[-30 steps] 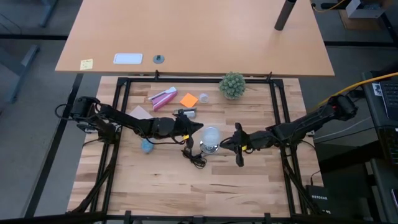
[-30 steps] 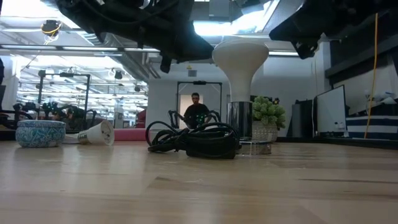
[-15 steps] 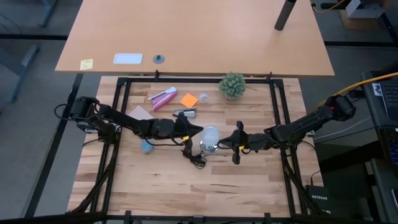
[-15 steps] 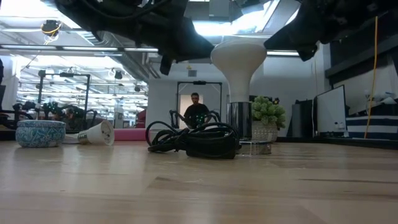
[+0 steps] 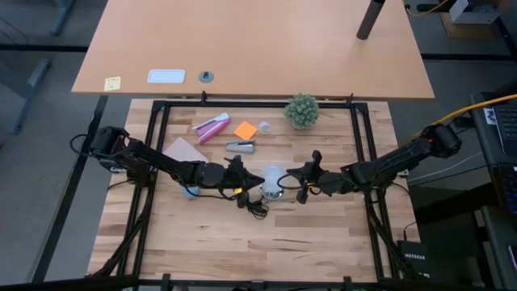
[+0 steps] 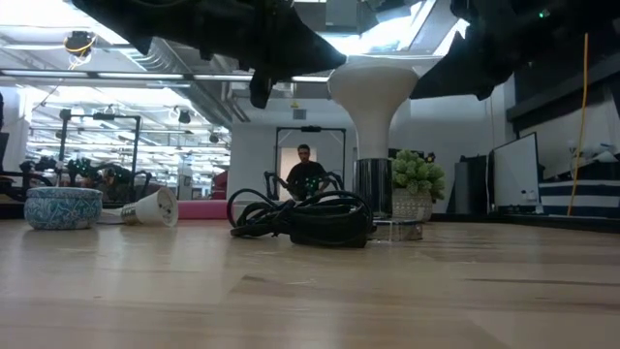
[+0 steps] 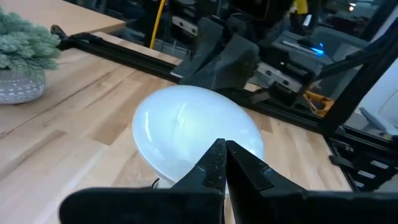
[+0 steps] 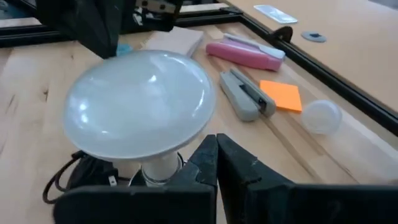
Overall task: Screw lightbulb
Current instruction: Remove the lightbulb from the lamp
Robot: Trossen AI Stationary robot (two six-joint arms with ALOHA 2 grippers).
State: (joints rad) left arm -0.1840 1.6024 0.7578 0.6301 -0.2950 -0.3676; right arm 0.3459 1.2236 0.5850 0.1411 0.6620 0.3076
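The white lightbulb (image 5: pixel 274 177) stands upright, its neck in a shiny metal socket (image 6: pixel 373 189) on the table, beside a coiled black cord (image 6: pixel 300 219). My left gripper (image 5: pixel 257 179) is shut at the dome's left side, at dome height. My right gripper (image 5: pixel 292 178) is shut at the dome's right side, opposite the left one. In the left wrist view the dome (image 7: pixel 196 130) fills the space just beyond the shut fingers (image 7: pixel 239 167). In the right wrist view the dome (image 8: pixel 140 102) sits beside the shut fingers (image 8: pixel 239 163). My left gripper lays its shut fingertips against the left side of the dome (image 7: pixel 186 158), coming almost level from the table's left. My right gripper lays its shut fingertips against the dome's right rim (image 8: pixel 202 121), slanting slightly down from the table's right. The bulb stays upright in the socket between the two tips.
At the far side lie a green plant ball (image 5: pixel 301 110), a pink item (image 5: pixel 212 126), an orange note (image 5: pixel 245 129), a small clear ball (image 5: pixel 264 127) and a grey oblong item (image 5: pixel 241 146). A blue bowl (image 5: pixel 191 191) sits under the left arm. Black frame rails (image 5: pixel 361 137) border the table.
My left gripper has swung toward the table's near edge, from the bulb's far-left side to its left side. My right gripper has turned at the wrist and closed in on the bulb's right side. The bulb and socket have stayed in place.
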